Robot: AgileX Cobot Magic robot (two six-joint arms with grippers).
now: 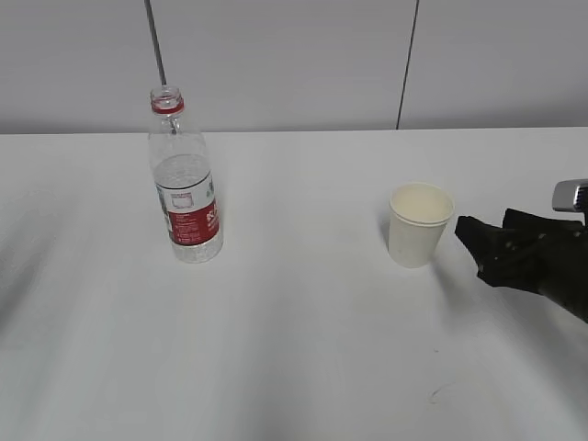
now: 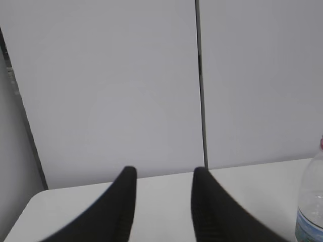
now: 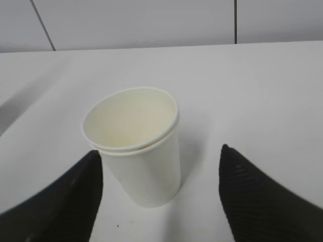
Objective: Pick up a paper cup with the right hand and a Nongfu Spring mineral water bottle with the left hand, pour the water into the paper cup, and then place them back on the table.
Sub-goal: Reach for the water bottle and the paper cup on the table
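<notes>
Both tools spread: right tool [image 3: 160,166] beside paper cup [image 3: 133,143], left tool [image 2: 164,201] near table [image 2: 166,184] edge.

I see the table [image 1: 303,349] as a plain white top running back to a pale panelled wall; the Nongfu Spring mineral water bottle [image 1: 185,184] stands upright on it at my left, uncapped, red neck ring showing, water [image 1: 184,175] reaching to about the top of its label; the paper cup [image 1: 419,225] stands upright on it well to the right, mouth open; near the front edge at the right lies a small dark scuff mark [image 1: 439,393].
</notes>
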